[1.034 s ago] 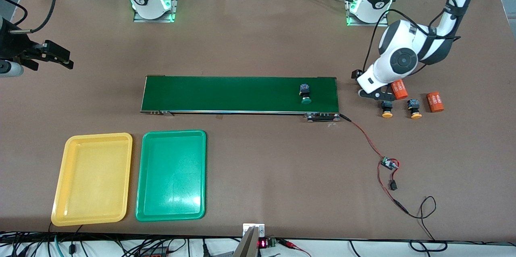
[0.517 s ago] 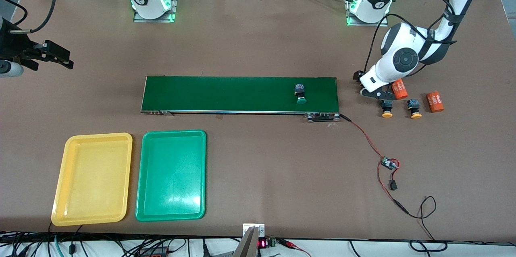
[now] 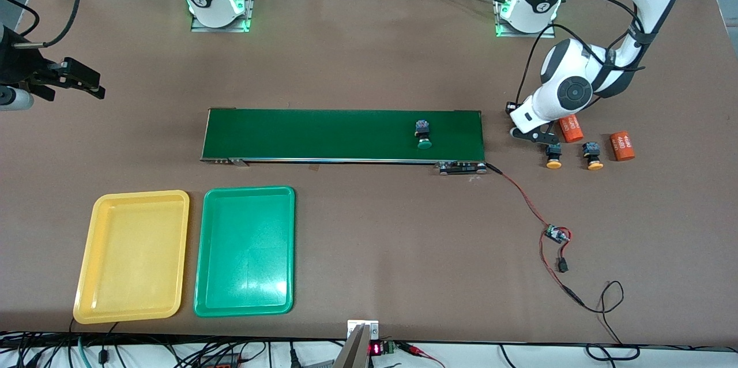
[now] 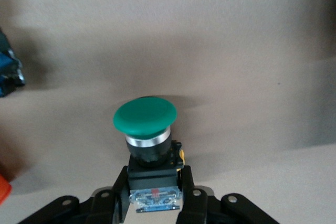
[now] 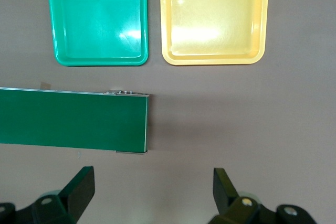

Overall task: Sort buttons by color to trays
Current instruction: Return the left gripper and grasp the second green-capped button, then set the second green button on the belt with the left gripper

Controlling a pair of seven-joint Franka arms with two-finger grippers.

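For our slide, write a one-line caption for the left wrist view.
Left gripper shut on a green button above the brown table.

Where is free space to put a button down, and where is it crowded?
Both the yellow tray and green tray hold nothing. The belt is bare except for one green button. It is crowded off the belt's end, around the left end effector, yellow buttons and orange cylinders.

The green button [image 3: 424,135] on the belt [image 3: 323,131] drifted toward the right arm's end, and the left gripper [image 4: 155,195] clamped shut on another green-capped button [image 4: 146,124].
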